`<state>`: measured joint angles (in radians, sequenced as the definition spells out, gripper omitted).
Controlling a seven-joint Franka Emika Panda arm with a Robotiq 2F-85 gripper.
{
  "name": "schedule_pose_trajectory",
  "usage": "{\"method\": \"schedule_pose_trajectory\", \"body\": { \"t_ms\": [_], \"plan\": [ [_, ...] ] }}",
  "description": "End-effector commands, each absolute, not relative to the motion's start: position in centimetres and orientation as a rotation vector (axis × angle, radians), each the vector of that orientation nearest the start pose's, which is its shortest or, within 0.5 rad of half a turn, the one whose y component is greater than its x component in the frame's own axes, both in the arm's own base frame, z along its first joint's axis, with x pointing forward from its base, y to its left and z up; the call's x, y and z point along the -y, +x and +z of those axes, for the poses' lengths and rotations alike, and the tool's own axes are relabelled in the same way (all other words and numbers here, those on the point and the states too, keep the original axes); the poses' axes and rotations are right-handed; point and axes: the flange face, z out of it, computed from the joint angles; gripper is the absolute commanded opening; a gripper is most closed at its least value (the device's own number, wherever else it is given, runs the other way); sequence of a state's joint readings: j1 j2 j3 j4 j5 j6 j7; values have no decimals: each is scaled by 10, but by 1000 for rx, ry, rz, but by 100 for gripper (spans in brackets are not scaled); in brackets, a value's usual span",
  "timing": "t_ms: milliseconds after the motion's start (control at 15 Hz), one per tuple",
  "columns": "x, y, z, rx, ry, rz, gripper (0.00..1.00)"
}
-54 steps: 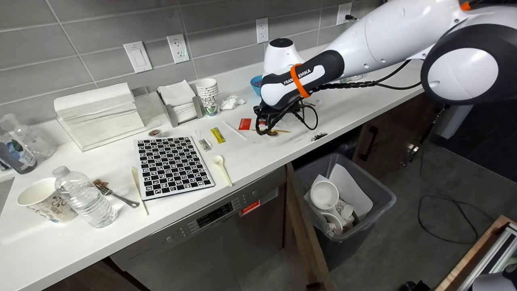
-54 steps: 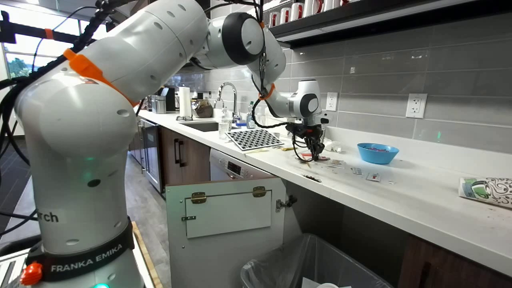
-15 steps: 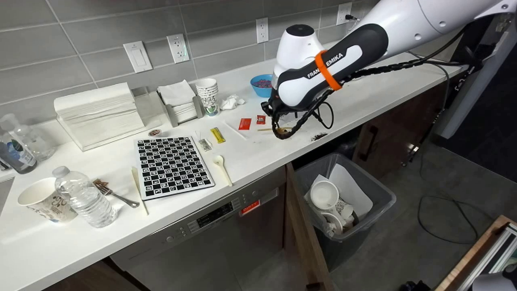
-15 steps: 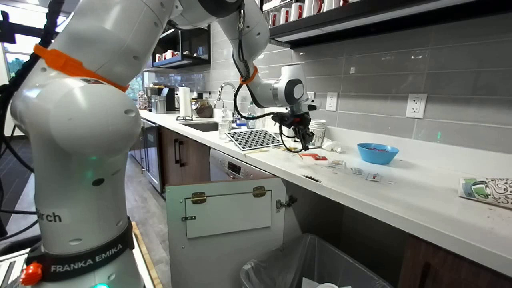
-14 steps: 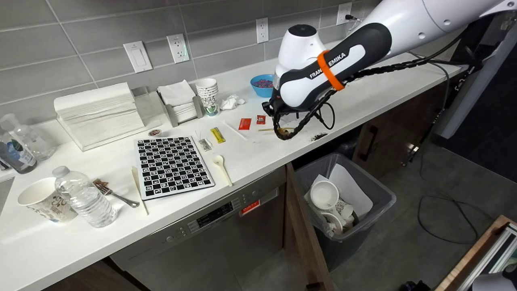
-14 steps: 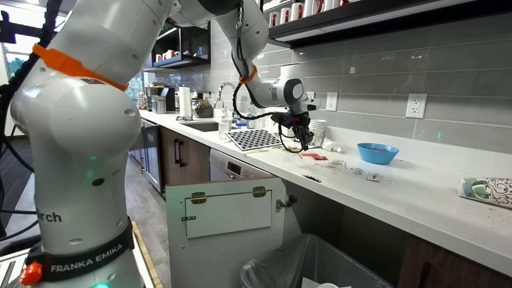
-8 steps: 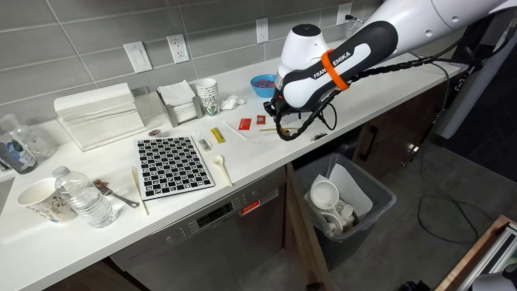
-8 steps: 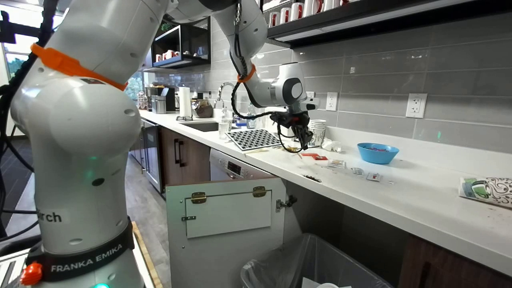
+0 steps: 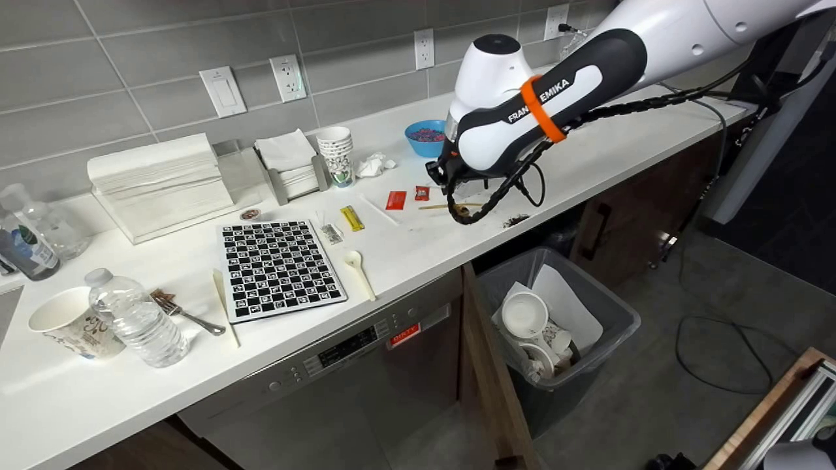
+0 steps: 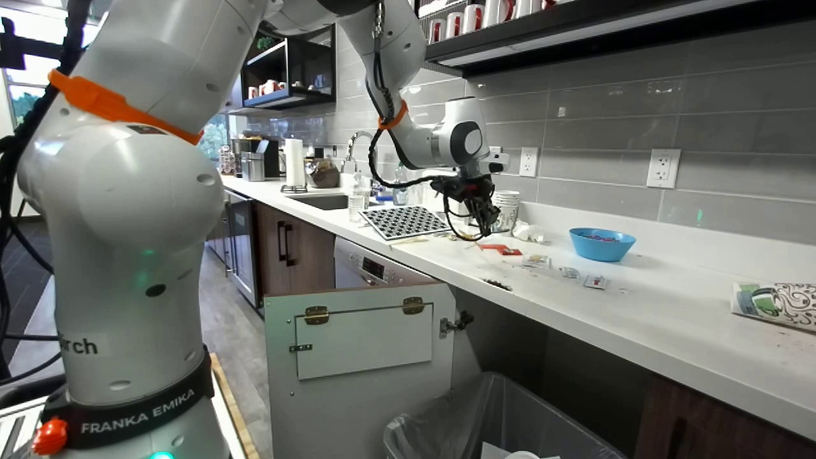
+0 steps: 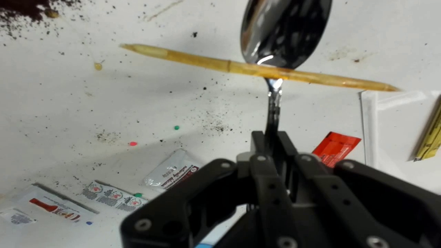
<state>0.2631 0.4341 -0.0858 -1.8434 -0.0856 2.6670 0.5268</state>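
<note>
Black end effector [image 11: 272,139] clamped on a metal spoon [image 11: 284,34], over a littered counter [image 10: 676,312]

Nearly together, the fingers pinch the spoon by its handle, and the shiny bowl of the spoon reaches out beyond the fingertips. Across it, just where it narrows into the handle, runs a yellowish stick [image 11: 206,65] pointed at both ends — whether it rests on the metal is hard to tell. From an exterior view a looping black cable [image 9: 466,220] hangs in front and hides most of the spoon.

Near the fingers in the wrist view is a red packet [image 11: 336,148], with a long white wrapper [image 11: 370,127] and a yellow packet [image 11: 430,141] farther out on that side. On the opposite side lie a silvery wrapper [image 11: 172,170] and a strip of small printed sachets [image 11: 115,196], among dark crumbs and a few coloured dots; a dark heap of grounds [image 11: 20,10] fills the corner of that view.

Farther off, toward the wall, stands a blue bowl [image 9: 424,142] holding small pink and purple bits, seen in both exterior views. Beyond come a crumpled tissue [image 9: 373,165], stacked paper cups [image 9: 336,160], a checkered board [image 9: 281,271] and a pale spoon [image 9: 354,262] just beside the board. Below the counter's front edge sits a lined bin [image 9: 594,356] with used cups and paper inside.
</note>
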Motion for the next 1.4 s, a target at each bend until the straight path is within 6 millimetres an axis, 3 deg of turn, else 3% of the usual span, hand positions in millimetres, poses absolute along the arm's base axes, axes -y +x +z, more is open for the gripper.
{"method": "schedule_pose_trajectory", "body": {
  "t_ms": [0,267,800,1333],
  "plan": [
    [-118,648,349,-369,-2997,-593,3],
    [-110,626,360,-350,-2994,-573,3],
    [-101,566,365,-394,-2964,-533,3],
    [-76,520,373,-361,-2791,-717,3]
  ]
}}
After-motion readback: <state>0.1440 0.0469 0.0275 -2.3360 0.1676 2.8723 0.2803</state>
